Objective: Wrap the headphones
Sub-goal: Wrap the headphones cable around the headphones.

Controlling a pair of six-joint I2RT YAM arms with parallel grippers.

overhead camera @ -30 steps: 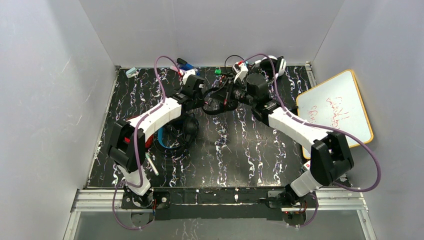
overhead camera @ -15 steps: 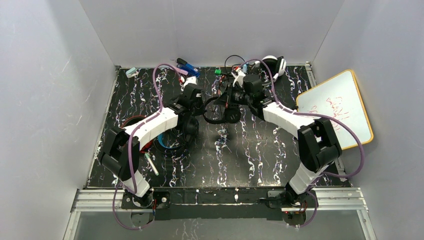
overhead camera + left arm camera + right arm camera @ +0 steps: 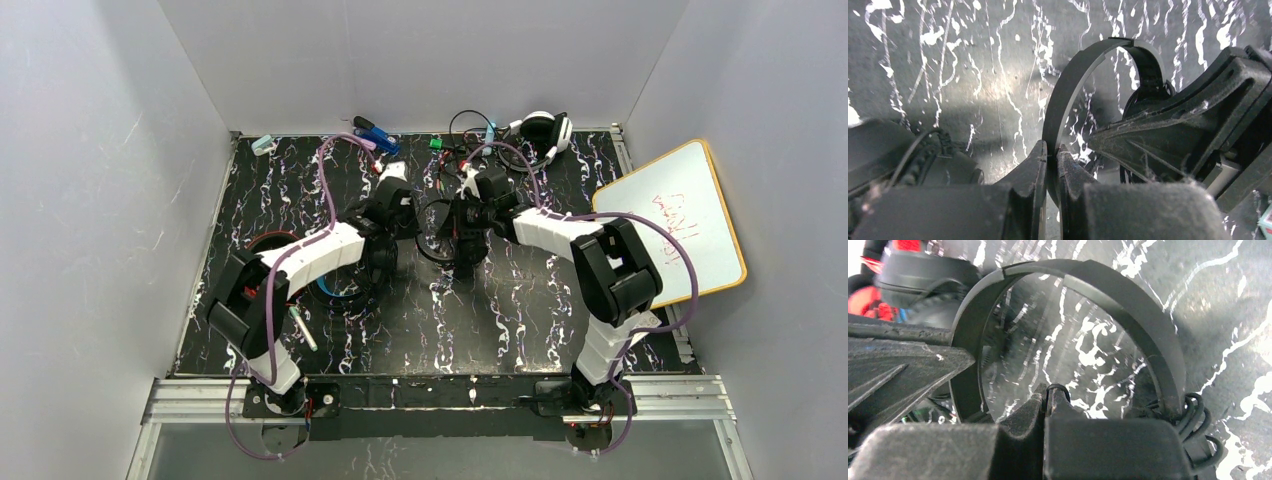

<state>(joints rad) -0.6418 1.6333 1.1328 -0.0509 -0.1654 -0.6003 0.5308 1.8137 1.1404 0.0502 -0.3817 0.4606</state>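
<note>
Left gripper [image 3: 407, 218] and right gripper [image 3: 457, 222] meet over the middle of the table [image 3: 290, 190] in the top view, with the all-black headphones [image 3: 440, 245] slung between them. A second ago the pair worked nearer the far edge, so the load has come nearward and both elbows have folded, likely gathering slack for another turn of the wrap. The band seems to span left to right, arch sagging near, though it is hard to read. Left wrist view: fingers [image 3: 1033, 170] pinched together on the flat headband [image 3: 1064, 90], which stands on edge, climbs from the jaws and curls right toward the other gripper. Right wrist view: fingers closed on a thin loop of cable [image 3: 1056, 387]. The band arches overhead, long axis across the frame, cable coils [image 3: 1198, 420] bunched at its right end. Red pair [image 3: 865, 307] sits at frame left.
</note>
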